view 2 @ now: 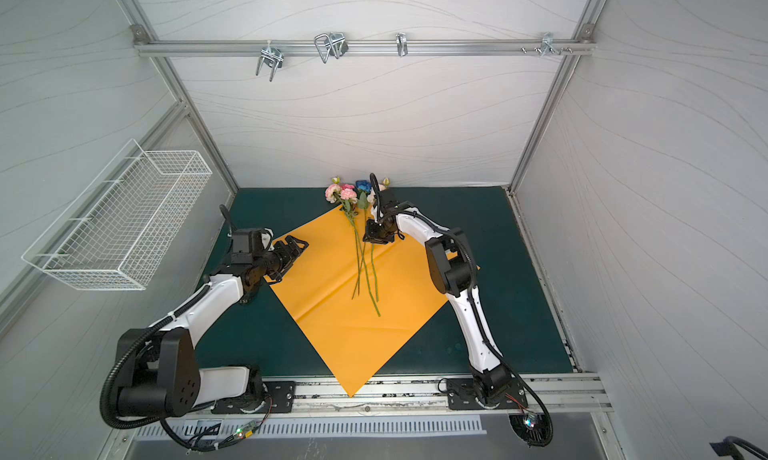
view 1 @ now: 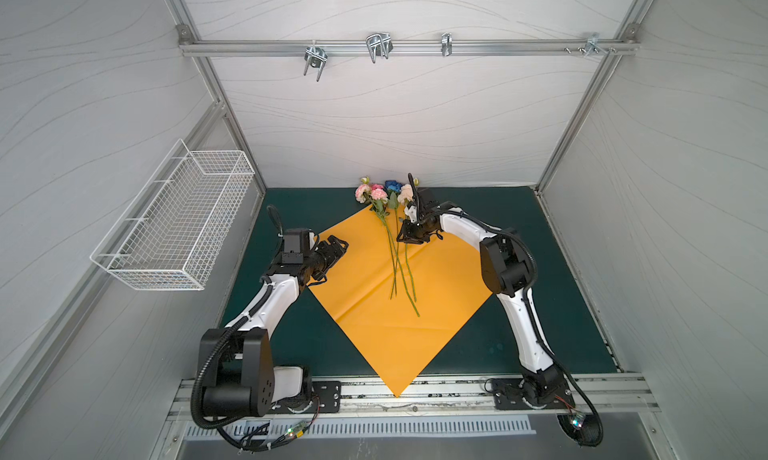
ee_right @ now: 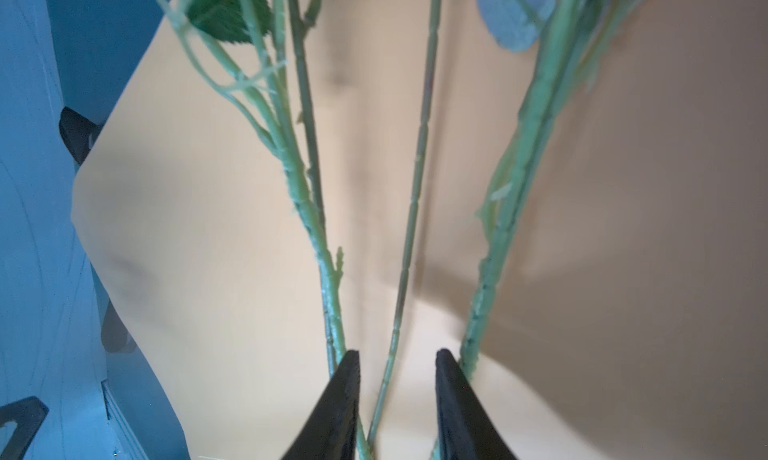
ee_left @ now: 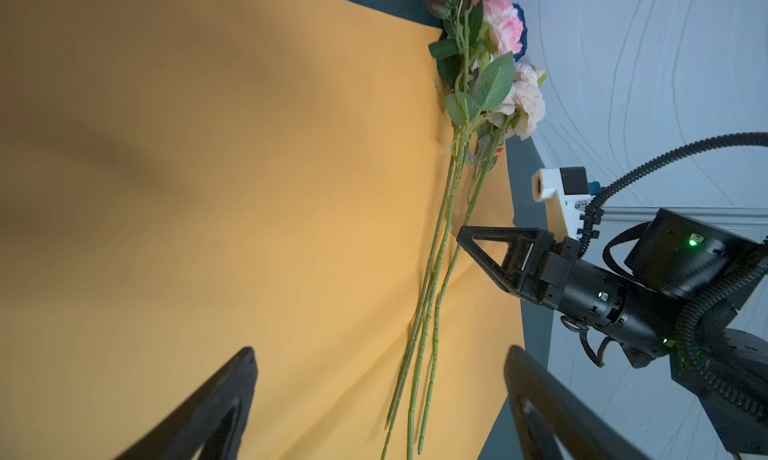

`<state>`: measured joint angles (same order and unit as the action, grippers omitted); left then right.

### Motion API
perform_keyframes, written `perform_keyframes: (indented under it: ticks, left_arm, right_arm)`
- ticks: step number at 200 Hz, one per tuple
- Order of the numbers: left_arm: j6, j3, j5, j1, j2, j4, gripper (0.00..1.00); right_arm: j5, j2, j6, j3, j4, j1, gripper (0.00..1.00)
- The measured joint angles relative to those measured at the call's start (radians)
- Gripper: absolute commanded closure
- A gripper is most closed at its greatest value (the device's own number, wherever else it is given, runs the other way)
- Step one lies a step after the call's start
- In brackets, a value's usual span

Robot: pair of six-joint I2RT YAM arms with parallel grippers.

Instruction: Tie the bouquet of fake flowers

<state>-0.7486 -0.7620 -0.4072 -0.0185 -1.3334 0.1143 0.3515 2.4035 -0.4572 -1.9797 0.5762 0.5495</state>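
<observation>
Right wrist view: your right gripper [ee_right: 397, 354] straddles, unclamped, one green stem of the pink-and-blue fake bouquet [view 1: 379, 196]. Your left gripper [view 1: 341, 245] gapes wide at the square orange paper sheet's [view 1: 374, 337] far left edge.

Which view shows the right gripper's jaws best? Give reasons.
The right wrist view. There the right gripper stands with jaws apart, and one thin stem of the bouquet of fake flowers runs between them. The left wrist view gives only its side profile; both top views show it small, from above, beside the stems.
</observation>
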Motion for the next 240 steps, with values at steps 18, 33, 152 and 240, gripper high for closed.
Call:
perform_keyframes:
  ticks: [18,33,152,240]
  left_arm:
    - [0.022,-0.075,0.016,-0.079,-0.076,0.002,0.08]
    - [0.041,-0.157,0.031,-0.139,-0.151,-0.002,0.08]
    - [0.146,-0.779,-0.002,-0.205,-0.851,0.029,0.25]
    - [0.219,-0.93,-0.061,-0.205,-0.941,0.084,0.36]
  right_arm:
    - [-0.011,-0.025,0.0,0.048,0.0,0.0,0.67]
    - [-0.026,-0.068,-0.002,0.109,-0.003,-0.002,0.67]
    - [-0.138,-0.33,-0.007,0.475,-0.061,-0.002,0.65]
    - [-0.08,-0.33,-0.068,0.52,-0.111,0.045,0.7]
